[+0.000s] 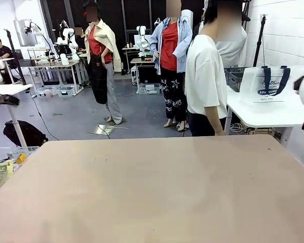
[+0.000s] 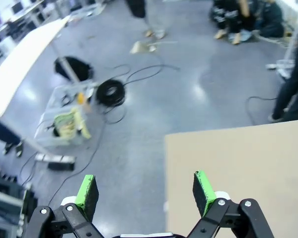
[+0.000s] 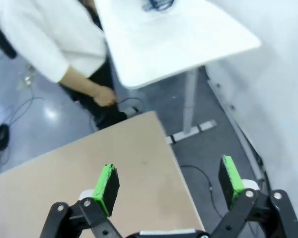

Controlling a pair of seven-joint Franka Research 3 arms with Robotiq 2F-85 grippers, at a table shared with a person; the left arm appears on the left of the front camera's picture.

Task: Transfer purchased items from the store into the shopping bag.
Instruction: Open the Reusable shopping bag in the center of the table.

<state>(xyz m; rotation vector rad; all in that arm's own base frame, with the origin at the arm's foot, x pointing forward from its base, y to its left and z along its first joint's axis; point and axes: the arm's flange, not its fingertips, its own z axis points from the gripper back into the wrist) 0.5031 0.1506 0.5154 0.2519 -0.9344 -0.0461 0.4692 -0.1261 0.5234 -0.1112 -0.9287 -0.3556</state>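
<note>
- Nearest, on the left wrist view: left gripper point(image 2: 145, 191) spread wide, nothing between the green pads, one pad over the corner of the tan table point(image 2: 238, 168), the other over grey floor.
- Likewise released, on the right wrist view: right gripper point(image 3: 171, 186), nothing between its pads, straddling the same table's far right corner – one pad above the tan top, the other above the floor beside it.
- Broad tan table point(image 1: 152, 192) across the whole foreground of the front view.
- Down on the floor off the table's left edge: clear bin point(image 1: 5, 162) with yellow and green odds inside, and a coil of black cable point(image 2: 111, 92) just beyond it.
- At the table's far edge, right of centre: person point(image 1: 205, 76) in a white T-shirt and dark trousers, side-on, one hand point(image 3: 105, 95) hanging low by the hip.
- Behind that person, to the right: white side table point(image 1: 263, 114).
- Upright on that side table, well apart from both grippers – shopping bag point(image 1: 267, 85), translucent white, navy handles drooping down its face, small dark print below them.
- Dark crates point(image 1: 235, 78) just left of the bag.
</note>
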